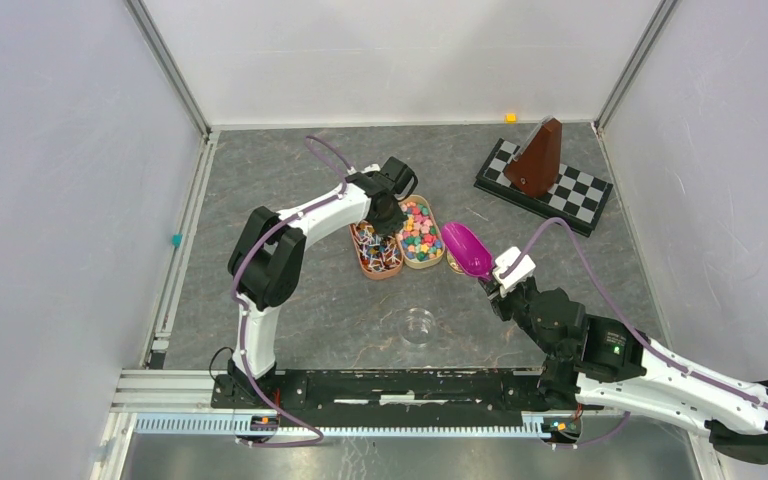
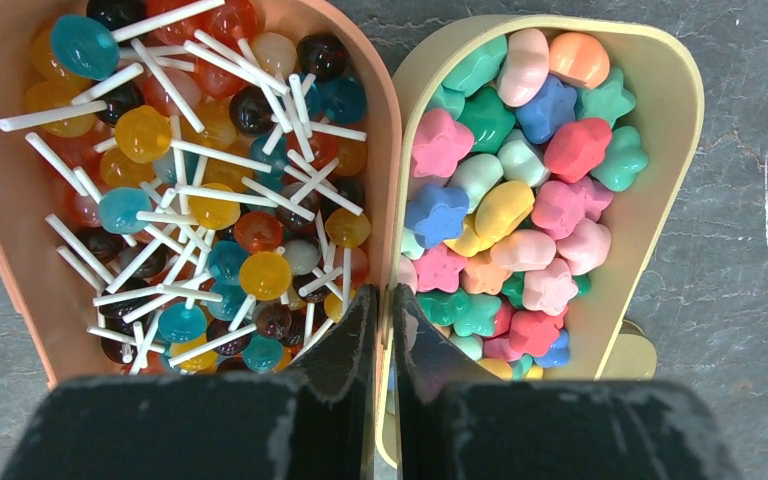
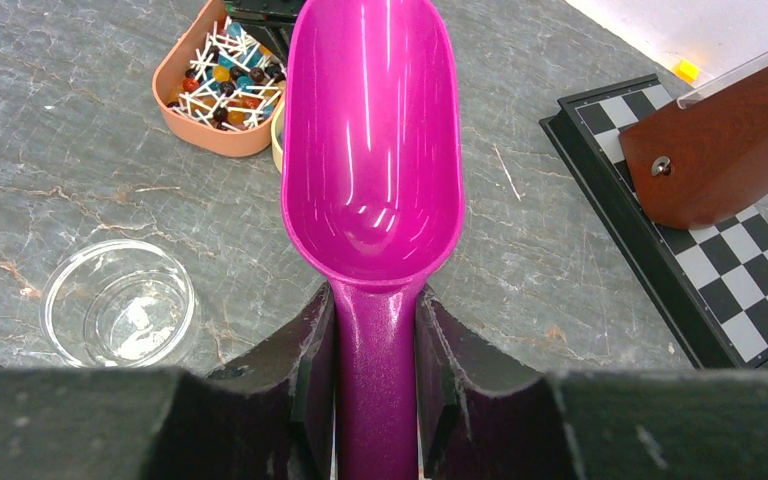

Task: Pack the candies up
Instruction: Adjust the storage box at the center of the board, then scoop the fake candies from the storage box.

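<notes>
The candies (image 2: 520, 200), small star-like pieces in pink, green, blue, yellow and orange, fill a cream oval tray (image 2: 675, 80) near the table's middle (image 1: 420, 238). My left gripper (image 2: 388, 300) is shut on that tray's near-left wall, one finger inside among the candies and the other on the side of the neighbouring tray. My right gripper (image 3: 375, 310) is shut on the handle of an empty magenta scoop (image 3: 372, 150). The scoop (image 1: 467, 250) hangs just right of the candy tray.
An orange-brown tray (image 2: 20, 250) of lollipops touches the cream tray's left side. A clear glass bowl (image 1: 419, 325) stands empty in front of both trays. At the back right lies a chessboard (image 1: 560, 195) with a wooden metronome (image 1: 538, 158) on it.
</notes>
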